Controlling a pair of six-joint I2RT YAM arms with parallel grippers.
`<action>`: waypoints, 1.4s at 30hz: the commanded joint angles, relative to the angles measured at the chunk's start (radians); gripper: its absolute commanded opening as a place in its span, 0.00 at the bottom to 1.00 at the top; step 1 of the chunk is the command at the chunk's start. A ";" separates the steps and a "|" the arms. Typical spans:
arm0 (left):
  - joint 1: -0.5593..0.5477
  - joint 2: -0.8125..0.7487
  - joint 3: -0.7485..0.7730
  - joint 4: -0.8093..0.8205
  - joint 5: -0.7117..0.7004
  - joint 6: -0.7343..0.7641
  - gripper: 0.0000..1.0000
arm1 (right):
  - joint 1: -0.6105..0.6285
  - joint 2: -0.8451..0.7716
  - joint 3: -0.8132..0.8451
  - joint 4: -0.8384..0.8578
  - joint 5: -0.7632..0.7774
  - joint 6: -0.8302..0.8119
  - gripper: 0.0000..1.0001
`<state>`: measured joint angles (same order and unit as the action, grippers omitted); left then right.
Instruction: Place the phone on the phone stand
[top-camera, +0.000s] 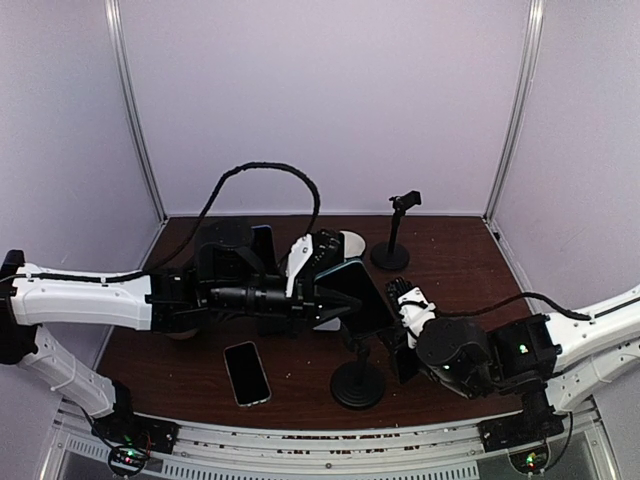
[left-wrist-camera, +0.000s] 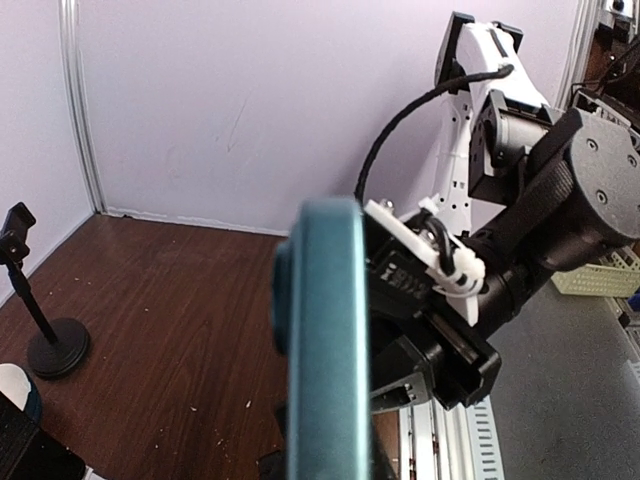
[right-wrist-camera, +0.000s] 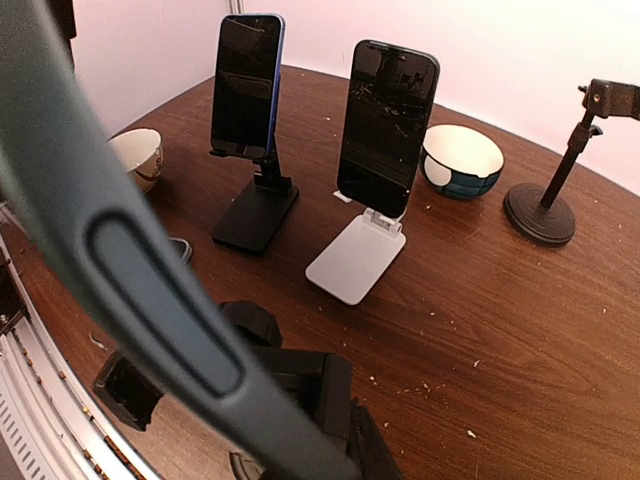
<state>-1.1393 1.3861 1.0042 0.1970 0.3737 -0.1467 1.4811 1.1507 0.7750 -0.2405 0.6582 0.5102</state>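
My left gripper (top-camera: 335, 285) is shut on a phone (top-camera: 358, 292) in a teal case and holds it on edge above the table's middle. In the left wrist view the phone's teal edge (left-wrist-camera: 325, 340) fills the centre. It crosses the right wrist view as a blurred diagonal band (right-wrist-camera: 120, 250). The black phone stand (top-camera: 357, 385) with its round base stands just below the phone, and its black clamp (right-wrist-camera: 300, 385) shows under the phone's edge. My right gripper (top-camera: 400, 350) is shut beside the stand's stem. Whether it grips the stand I cannot tell.
A second phone (top-camera: 246, 372) lies flat near the front edge. At the back stand a tall black stand (top-camera: 392, 240), a blue and white bowl (right-wrist-camera: 462, 160), a pale bowl (right-wrist-camera: 135, 155), and two phones upright on a black stand (right-wrist-camera: 247, 85) and a white stand (right-wrist-camera: 388, 125).
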 joint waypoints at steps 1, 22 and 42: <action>-0.025 0.012 -0.061 0.246 -0.077 -0.096 0.00 | 0.007 0.013 -0.008 0.008 0.014 0.082 0.03; -0.140 -0.037 -0.039 -0.489 -0.362 -0.249 0.00 | 0.000 -0.022 0.006 -0.104 0.095 0.151 0.00; -0.155 -0.007 0.147 -0.907 -0.442 -0.171 0.00 | -0.118 -0.063 0.005 -0.221 0.025 0.080 0.00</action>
<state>-1.2888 1.3693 1.1637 -0.2241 -0.0406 -0.3790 1.4220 1.1183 0.7692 -0.2550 0.5072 0.5667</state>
